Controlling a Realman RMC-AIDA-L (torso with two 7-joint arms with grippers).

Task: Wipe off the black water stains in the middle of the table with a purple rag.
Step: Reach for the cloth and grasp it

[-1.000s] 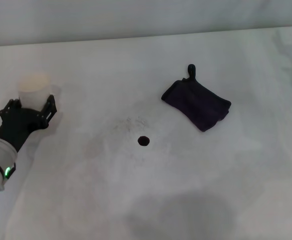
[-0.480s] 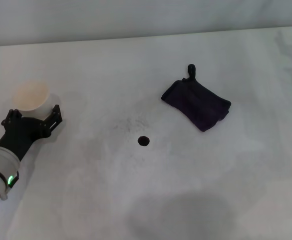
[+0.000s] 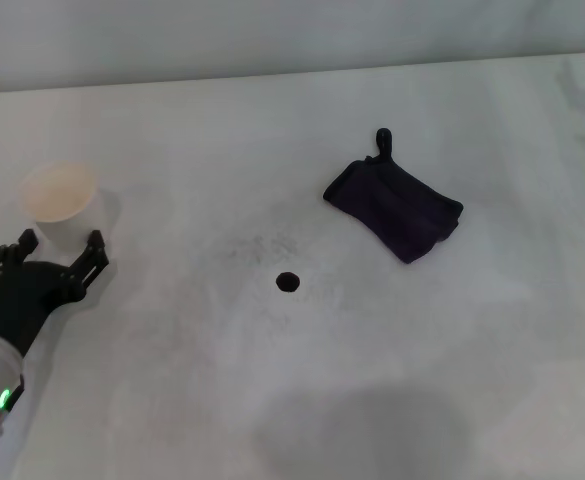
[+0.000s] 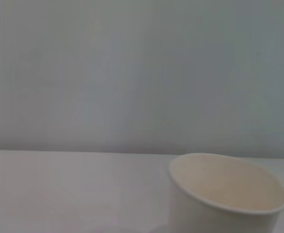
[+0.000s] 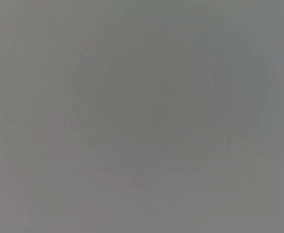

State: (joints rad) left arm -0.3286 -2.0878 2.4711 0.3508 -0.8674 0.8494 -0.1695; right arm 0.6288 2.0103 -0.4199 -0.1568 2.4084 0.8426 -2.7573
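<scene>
The purple rag (image 3: 394, 207) lies folded on the table (image 3: 302, 390) at the right of centre, its loop tab pointing toward the far edge. The black water stain (image 3: 288, 282) is a small round dot in the middle, left of the rag and nearer to me. My left gripper (image 3: 60, 246) is far off at the left, open, just on the near side of a white paper cup (image 3: 60, 200), holding nothing. That cup (image 4: 226, 194) also fills the corner of the left wrist view. The right gripper is out of view; its wrist view shows only plain grey.
A faint grey speckled smudge (image 3: 262, 245) lies just beyond the black dot. The table's far edge meets a grey wall (image 3: 272, 40). A soft shadow (image 3: 372, 430) falls on the near part of the table.
My left gripper has drawn back toward me and to the left, away from the paper cup, which now stands free on the table. Rag and stain have not moved.
</scene>
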